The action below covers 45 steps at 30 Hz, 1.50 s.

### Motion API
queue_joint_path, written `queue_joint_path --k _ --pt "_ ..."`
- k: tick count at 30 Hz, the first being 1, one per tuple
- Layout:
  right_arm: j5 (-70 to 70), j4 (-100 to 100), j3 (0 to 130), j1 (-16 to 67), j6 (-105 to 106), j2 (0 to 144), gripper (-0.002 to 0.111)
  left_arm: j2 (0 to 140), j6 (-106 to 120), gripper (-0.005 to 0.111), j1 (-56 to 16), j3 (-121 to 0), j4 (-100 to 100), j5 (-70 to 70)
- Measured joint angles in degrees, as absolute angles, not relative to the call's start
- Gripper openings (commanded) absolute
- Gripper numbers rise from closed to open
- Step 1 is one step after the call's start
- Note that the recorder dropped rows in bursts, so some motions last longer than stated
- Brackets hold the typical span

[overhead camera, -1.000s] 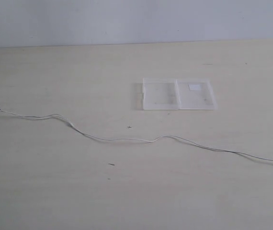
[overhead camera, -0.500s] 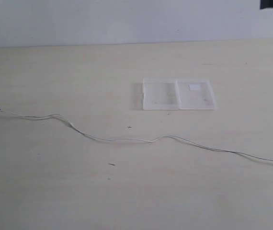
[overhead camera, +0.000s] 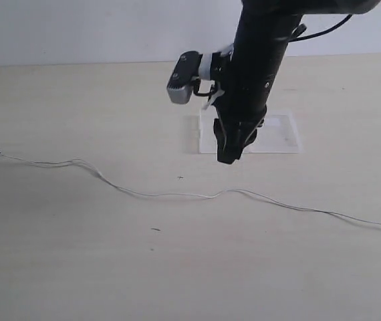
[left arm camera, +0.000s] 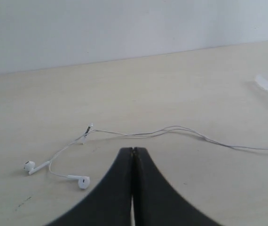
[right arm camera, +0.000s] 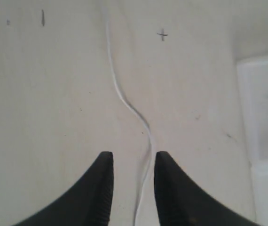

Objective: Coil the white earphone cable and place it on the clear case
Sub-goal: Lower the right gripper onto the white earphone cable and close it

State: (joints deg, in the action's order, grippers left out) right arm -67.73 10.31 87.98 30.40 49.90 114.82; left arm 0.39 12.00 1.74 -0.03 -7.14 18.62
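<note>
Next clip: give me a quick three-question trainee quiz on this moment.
1. True or false: the white earphone cable lies coiled on the clear case.
2. The right gripper is: A) open, holding nothing; B) shut on the cable; C) shut on the case.
3. Fill in: the left gripper is ___.
Key: 1 false, it lies stretched out on the table; 2 A; 3 shut.

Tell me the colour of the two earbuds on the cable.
White, like the earphone cable; the earbuds show best in the left wrist view.
</note>
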Motion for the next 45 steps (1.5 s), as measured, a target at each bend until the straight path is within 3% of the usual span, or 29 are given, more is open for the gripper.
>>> queue_joint_path --k 4,11,23,45 --pt "-68.52 8.87 87.98 31.14 50.25 117.58 0.032 0.39 12.00 0.000 0.15 -0.03 -7.14 18.62" --pt "-68.89 6.62 87.84 31.14 48.68 121.03 0.043 0.39 12.00 0.000 -1.11 -0.03 -7.14 18.62" --pt "-60.05 4.19 79.11 31.14 44.03 121.62 0.043 0.39 12.00 0.000 -5.68 -0.03 -7.14 18.62" --pt "-50.99 -4.16 78.96 36.59 39.20 122.45 0.043 0.39 12.00 0.000 -7.28 -0.03 -7.14 18.62"
